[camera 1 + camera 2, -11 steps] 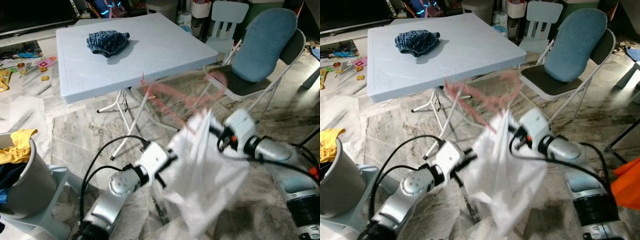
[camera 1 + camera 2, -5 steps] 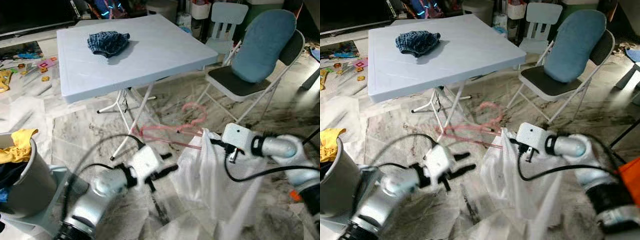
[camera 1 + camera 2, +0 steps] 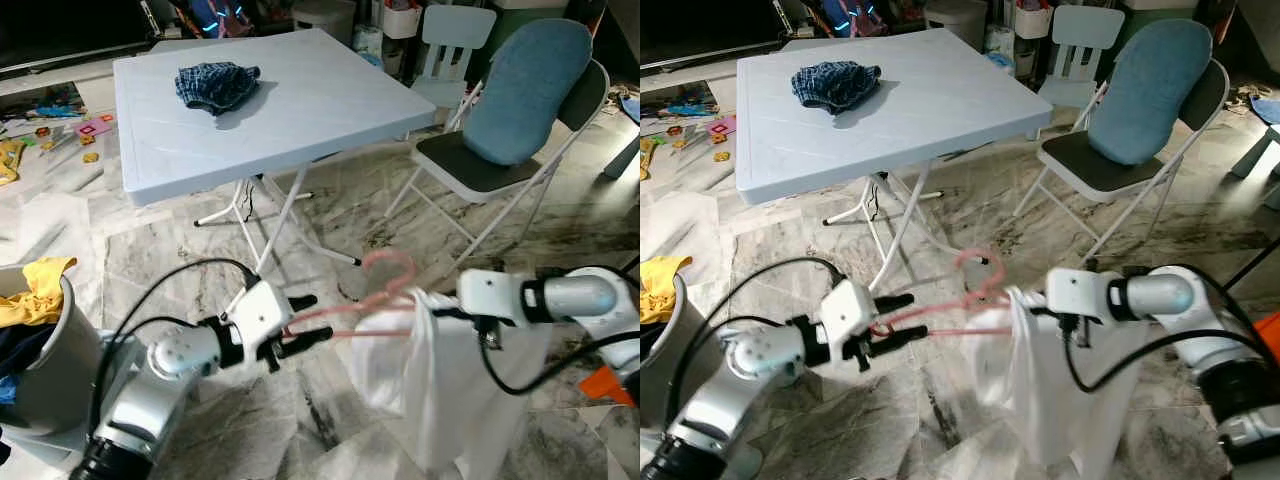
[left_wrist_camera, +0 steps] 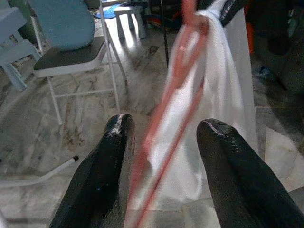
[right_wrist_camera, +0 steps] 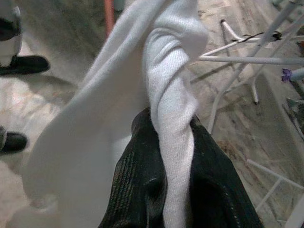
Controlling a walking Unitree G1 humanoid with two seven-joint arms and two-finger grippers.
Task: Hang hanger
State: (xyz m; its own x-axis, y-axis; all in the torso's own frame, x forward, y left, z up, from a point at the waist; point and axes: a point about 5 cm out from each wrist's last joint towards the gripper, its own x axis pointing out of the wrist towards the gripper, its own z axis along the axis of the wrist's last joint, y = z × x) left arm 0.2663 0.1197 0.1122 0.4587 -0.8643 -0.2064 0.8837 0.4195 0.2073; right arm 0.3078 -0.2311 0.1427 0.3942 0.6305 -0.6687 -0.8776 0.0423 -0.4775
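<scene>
Pink hanger: thin, smooth, plastic-looking. White garment: soft cloth, fine ribbed knit in right wrist view, matt. Left gripper fingers: black, smooth, slight sheen. Right gripper fingers: black, finely ridged, matt, pinched on the cloth. Table: pale moulded plastic top, satin; thin white metal legs. Folding chair: white metal tubing, blue cloth back pad, dark seat. Floor: polished marble-patterned stone, glossy. Crumpled plaid cloth: blue, woven, matt.

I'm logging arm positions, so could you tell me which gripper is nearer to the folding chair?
Right. The right gripper, pinching the white garment, sits just in front of the folding chair; the left gripper, around the pink hanger, is farther off beside the table legs.
</scene>
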